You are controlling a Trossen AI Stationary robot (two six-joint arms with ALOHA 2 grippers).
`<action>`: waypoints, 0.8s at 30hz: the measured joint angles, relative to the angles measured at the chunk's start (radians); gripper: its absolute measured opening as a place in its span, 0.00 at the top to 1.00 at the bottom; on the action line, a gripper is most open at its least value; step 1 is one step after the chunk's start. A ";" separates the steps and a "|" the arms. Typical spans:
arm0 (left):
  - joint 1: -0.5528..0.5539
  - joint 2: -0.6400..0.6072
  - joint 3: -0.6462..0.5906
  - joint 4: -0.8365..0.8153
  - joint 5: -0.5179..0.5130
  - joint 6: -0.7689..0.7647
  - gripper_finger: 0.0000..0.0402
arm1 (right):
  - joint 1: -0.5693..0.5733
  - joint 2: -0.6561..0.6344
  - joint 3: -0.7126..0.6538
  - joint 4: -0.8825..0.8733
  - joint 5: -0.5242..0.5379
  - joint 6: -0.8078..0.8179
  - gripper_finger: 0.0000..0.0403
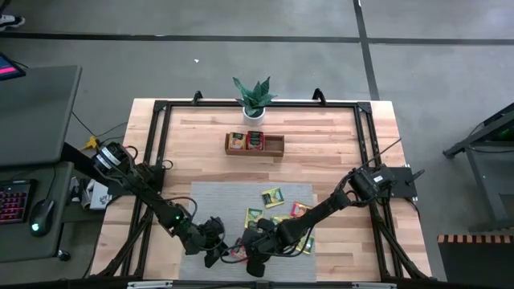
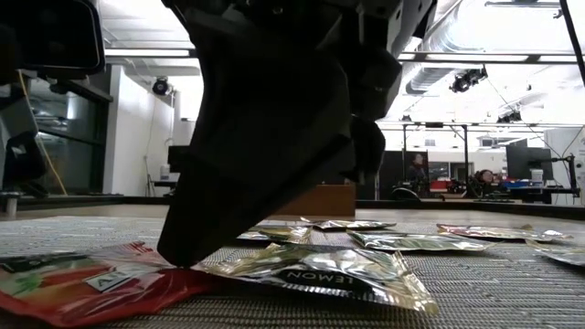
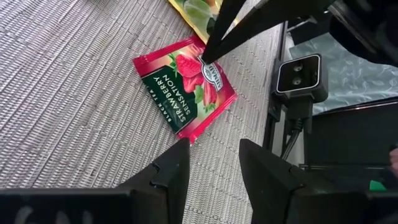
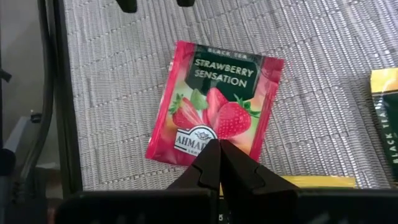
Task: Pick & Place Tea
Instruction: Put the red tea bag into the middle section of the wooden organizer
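Right gripper (image 4: 217, 149), jaws closed, tip presses the red sachet (image 4: 214, 106) flat on the mat (image 4: 323, 74); left gripper (image 3: 211, 165), jaws part-open and empty, hovers just beside it.

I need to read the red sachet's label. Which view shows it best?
The right wrist view: the red sachet lies flat and whole, label upright and readable. The left wrist view shows it tilted, with the right tool's tip on it. The low view sees it edge-on. The high view barely shows it between the arms.
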 joint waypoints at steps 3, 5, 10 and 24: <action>0.000 0.000 0.000 -0.002 0.000 -0.011 0.66 | 0.000 0.003 0.000 0.002 0.003 0.000 1.00; 0.000 0.000 0.000 -0.003 -0.010 -0.017 0.66 | -0.002 0.013 0.000 0.007 -0.007 0.006 1.00; 0.001 0.000 0.000 -0.016 -0.016 -0.059 0.66 | -0.003 0.053 0.006 0.048 -0.055 0.051 1.00; 0.071 0.040 0.005 -0.020 0.111 -0.146 0.66 | -0.025 0.061 0.003 0.048 -0.066 0.088 1.00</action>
